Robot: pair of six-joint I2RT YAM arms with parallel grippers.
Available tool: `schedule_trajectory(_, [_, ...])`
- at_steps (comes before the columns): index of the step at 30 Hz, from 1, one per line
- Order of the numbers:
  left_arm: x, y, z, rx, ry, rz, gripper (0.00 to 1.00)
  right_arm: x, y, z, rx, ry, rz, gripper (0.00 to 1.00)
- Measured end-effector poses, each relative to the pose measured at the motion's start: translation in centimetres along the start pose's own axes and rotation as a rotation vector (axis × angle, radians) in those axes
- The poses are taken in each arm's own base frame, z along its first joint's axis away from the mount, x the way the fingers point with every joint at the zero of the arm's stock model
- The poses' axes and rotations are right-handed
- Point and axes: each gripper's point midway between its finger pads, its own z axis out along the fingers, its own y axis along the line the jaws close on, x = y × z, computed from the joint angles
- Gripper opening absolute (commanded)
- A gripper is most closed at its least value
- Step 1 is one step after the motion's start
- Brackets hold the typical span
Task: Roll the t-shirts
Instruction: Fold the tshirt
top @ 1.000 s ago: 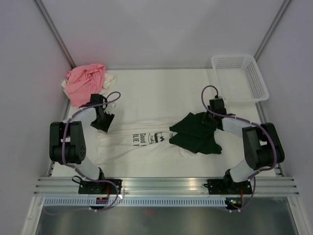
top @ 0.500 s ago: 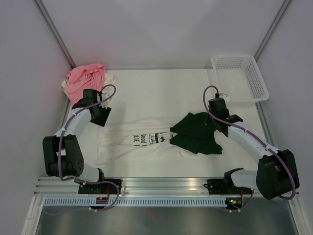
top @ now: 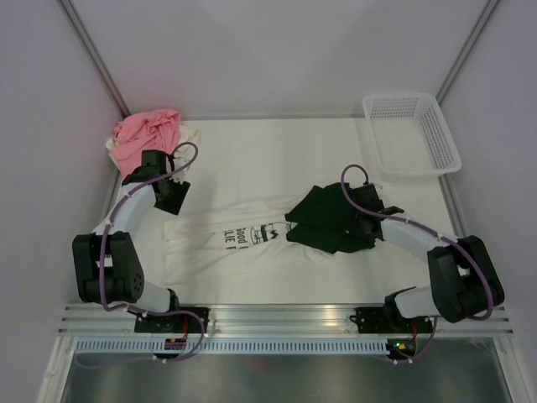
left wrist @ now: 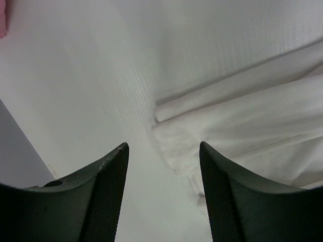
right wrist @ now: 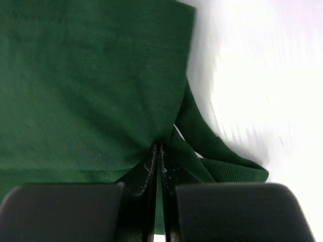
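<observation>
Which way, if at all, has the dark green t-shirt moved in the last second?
Yes: pinched in the right tool, the dark green t-shirt has slid slightly left, away from the white basket.

Black lettering (top: 241, 236) on the cream-white t-shirt (top: 205, 252) — roughly "Good" — second line too small.

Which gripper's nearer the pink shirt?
Left. The left gripper hangs open just short of the pink shirt; the right gripper is far across, shut on the green shirt.
</observation>
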Motion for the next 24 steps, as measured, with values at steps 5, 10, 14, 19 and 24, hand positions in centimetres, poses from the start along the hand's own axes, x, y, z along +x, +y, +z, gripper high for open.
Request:
schedule_trajectory(5, [-0.1, 0.5, -0.6, -0.028, -0.01, 0.0, 0.66, -4.8, 2.8, 2.8, -0.018, -0.043, 0.016, 0.07])
schedule_trajectory(10, [-0.2, 1.1, -1.6, -0.062, -0.027, -0.002, 0.66, -11.7, 7.6, 6.9, -0.038, -0.08, -0.031, 0.06])
schedule_trajectory(14, [0.6, 1.1, -1.5, -0.065, -0.01, -0.004, 0.67, -18.2, 13.5, 10.7, -0.114, -0.134, -0.067, 0.07])
schedule_trajectory(19, [2.7, 0.2, -0.7, -0.046, 0.04, 0.0, 0.68, -21.8, 16.5, 10.2, -0.152, -0.191, -0.107, 0.13])
schedule_trajectory(24, [5.6, -0.5, 0.6, -0.029, 0.124, 0.009, 0.68, -22.5, 16.0, 6.3, -0.156, -0.247, -0.127, 0.26])
